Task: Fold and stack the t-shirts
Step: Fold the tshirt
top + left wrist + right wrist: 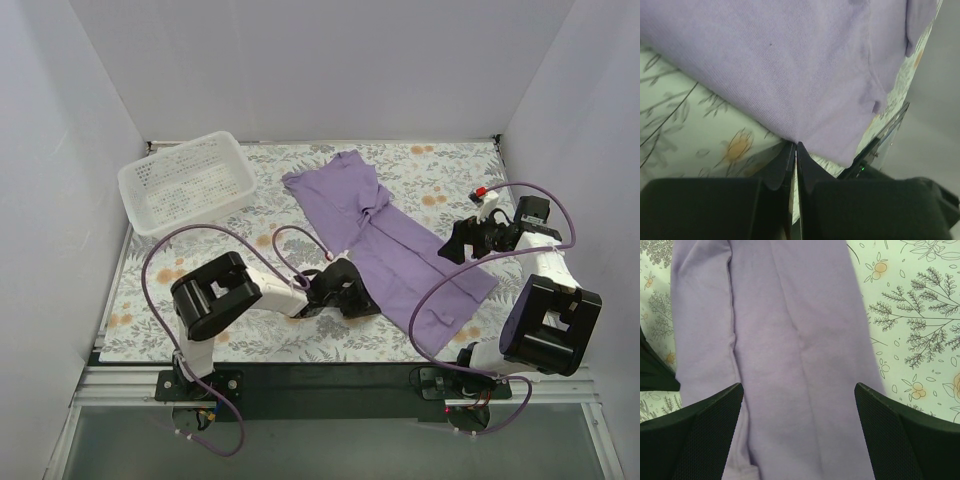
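One purple t-shirt lies folded lengthwise in a long strip, diagonally across the floral tablecloth. My left gripper lies low at the shirt's near-left edge. In the left wrist view the gripper has its jaws closed, with the shirt's edge pinched at their tips. My right gripper hovers at the shirt's right side. In the right wrist view the gripper is wide open and empty above the shirt.
A white plastic basket stands at the back left of the table. White walls close in the table on three sides. The table's black near edge runs between the arm bases.
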Controlling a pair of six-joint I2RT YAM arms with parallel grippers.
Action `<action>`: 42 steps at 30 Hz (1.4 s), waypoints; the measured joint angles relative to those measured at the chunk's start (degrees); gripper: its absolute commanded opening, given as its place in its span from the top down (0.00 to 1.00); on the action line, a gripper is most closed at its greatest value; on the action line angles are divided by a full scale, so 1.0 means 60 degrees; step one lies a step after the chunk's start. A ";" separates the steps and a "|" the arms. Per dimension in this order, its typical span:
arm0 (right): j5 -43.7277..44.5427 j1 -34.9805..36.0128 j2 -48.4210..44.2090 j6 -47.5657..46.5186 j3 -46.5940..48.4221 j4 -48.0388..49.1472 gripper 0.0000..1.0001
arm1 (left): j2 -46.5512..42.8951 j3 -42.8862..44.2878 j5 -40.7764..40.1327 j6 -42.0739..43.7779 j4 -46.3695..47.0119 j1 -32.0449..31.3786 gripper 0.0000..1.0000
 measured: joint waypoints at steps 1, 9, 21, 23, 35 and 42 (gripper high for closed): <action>-0.0004 0.0000 -0.0004 -0.0018 -0.0004 0.0000 0.02 | -0.0211 -0.0284 0.0055 0.0073 0.0015 0.0007 1.00; -0.0015 0.0007 0.0058 -0.0171 -0.0004 -0.0164 0.02 | -0.1989 -0.2546 0.0776 0.0525 0.0222 0.0036 1.00; 0.0066 0.1111 0.0761 -0.0408 0.0270 -0.0525 0.02 | -0.3617 -0.3268 0.1086 0.1435 -0.1049 0.0146 0.46; 0.0062 0.1483 0.1231 -0.0368 0.0769 -0.0583 0.02 | -0.4554 -0.3464 0.0627 0.1625 -0.1712 0.0193 0.27; -0.0280 0.3118 0.7639 0.3723 0.8178 0.0055 0.02 | -0.8954 -0.3974 -0.0816 0.2670 -0.3464 0.3370 0.21; 0.0503 0.4058 0.9796 0.5912 1.0630 0.0204 0.17 | -0.8710 -0.3974 -0.0838 0.2936 -0.3960 0.3752 0.21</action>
